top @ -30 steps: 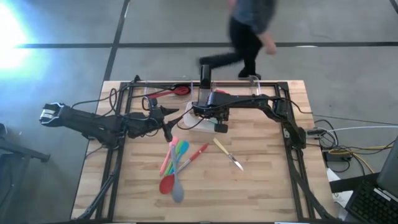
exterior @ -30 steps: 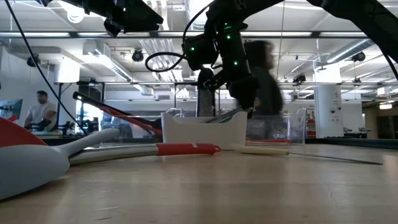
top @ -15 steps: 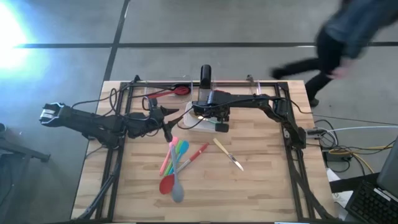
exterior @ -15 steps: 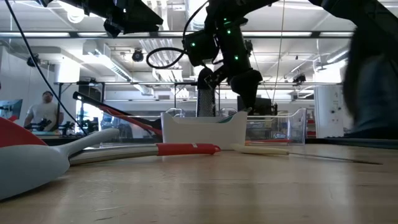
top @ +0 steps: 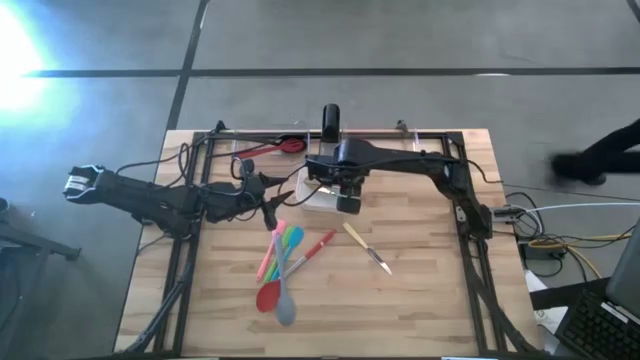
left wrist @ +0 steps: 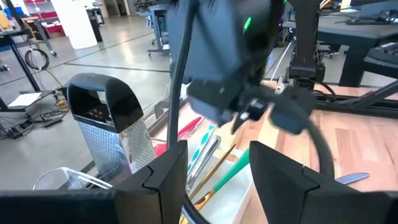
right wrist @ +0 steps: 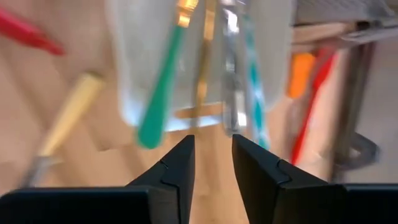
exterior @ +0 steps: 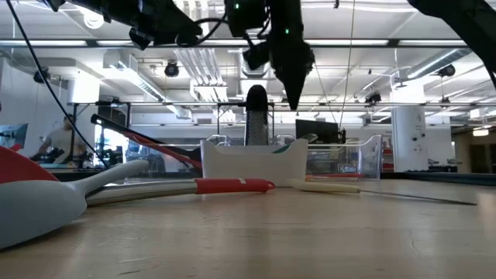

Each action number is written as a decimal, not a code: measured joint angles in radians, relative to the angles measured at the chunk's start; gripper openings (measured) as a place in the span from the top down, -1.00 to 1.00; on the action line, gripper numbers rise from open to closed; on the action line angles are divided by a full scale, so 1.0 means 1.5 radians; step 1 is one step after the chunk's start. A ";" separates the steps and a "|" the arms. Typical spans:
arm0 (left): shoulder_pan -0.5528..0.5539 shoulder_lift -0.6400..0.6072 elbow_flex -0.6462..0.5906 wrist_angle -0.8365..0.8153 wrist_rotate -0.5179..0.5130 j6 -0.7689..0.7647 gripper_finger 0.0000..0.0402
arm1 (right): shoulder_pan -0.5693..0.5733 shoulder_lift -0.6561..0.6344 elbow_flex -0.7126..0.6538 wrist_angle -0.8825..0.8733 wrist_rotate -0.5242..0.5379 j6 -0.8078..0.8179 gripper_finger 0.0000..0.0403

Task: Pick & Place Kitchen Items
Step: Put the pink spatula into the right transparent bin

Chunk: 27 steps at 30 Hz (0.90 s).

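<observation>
A white dish stands at the table's middle back and holds several utensils, among them a green-handled one. My right gripper hangs above the dish's right end, pointing down, open and empty. My left gripper waits to the left of the dish, pointing level toward it, open and empty. On the table in front lie a bunch of coloured spoons, a red-handled utensil and a cream-handled knife.
A metal grater stands behind the dish. Clear bins line the far edge; a red spatula lies at the back left. Dark frame rails run along the table's sides. A person's leg shows beyond the right edge.
My right gripper has opened over the dish and risen straight up, clear of it. The utensil it was on lies in the dish. A person has walked past behind the table toward the right.
</observation>
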 joint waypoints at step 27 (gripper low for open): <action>-0.016 0.004 0.039 -0.452 0.115 -0.236 0.12 | 0.235 -0.354 -0.340 0.205 0.022 0.153 0.66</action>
